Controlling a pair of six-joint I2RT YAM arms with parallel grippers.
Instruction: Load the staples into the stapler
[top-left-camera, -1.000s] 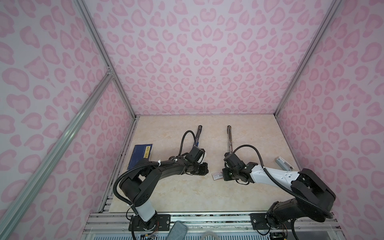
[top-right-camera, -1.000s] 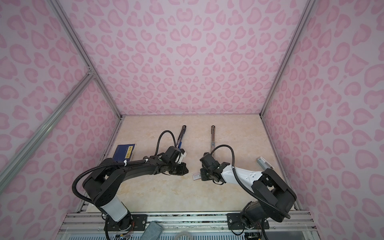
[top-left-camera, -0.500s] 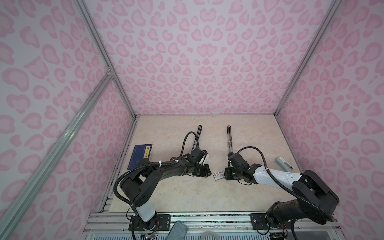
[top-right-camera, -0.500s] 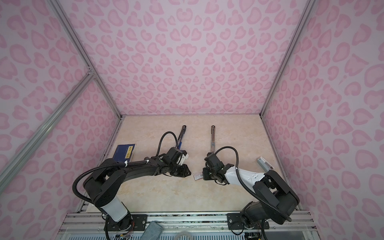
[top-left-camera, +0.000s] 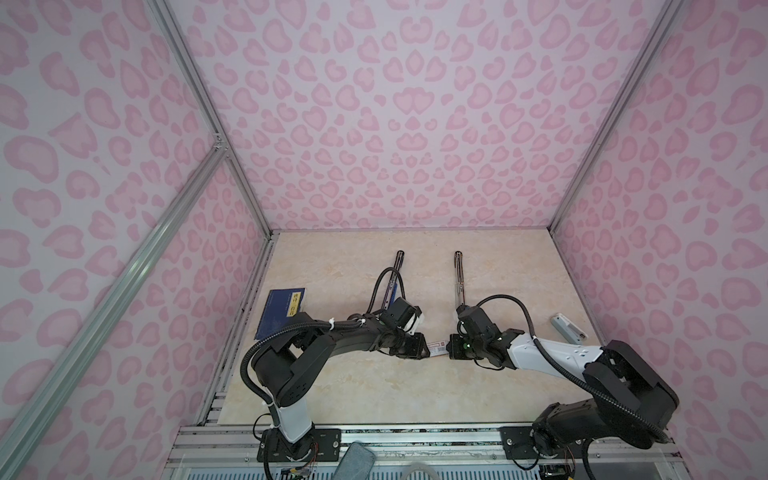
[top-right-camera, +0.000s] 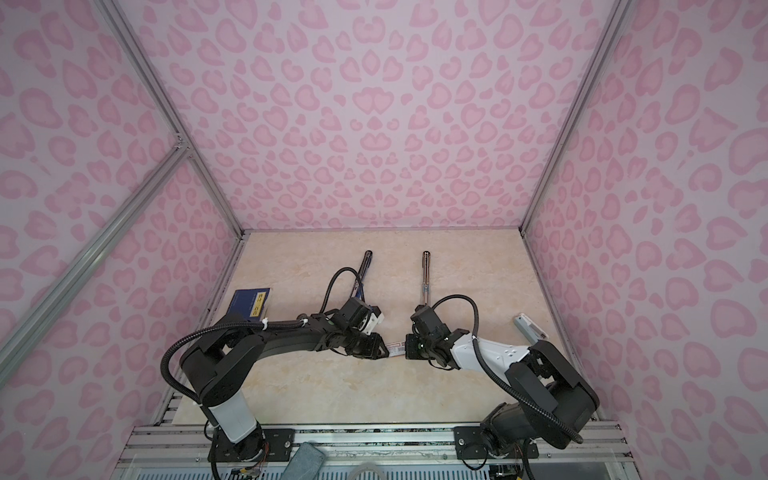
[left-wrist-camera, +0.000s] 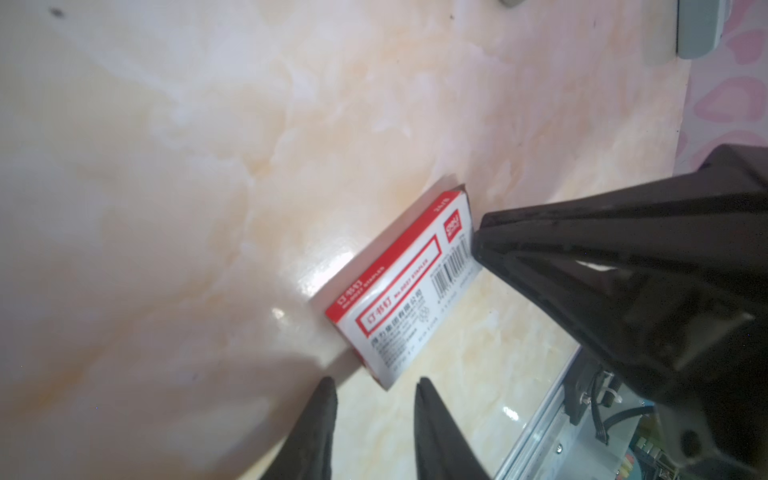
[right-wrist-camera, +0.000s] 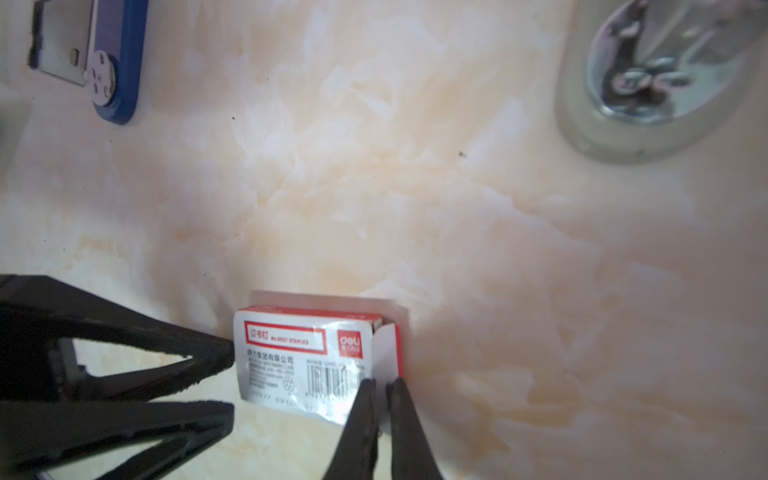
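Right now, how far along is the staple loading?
Done: little; the staple box has one end flap swung open. In hand: the right tool pinches that flap, while the left tool stands open at the opposite end, gripping nothing. Left: sliding the tray out, picking a strip and loading it; no staples show yet.

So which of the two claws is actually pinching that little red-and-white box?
The right end effector: its fingers are nearly closed on the white end flap of the staple box. The left end effector stands open at the other end.
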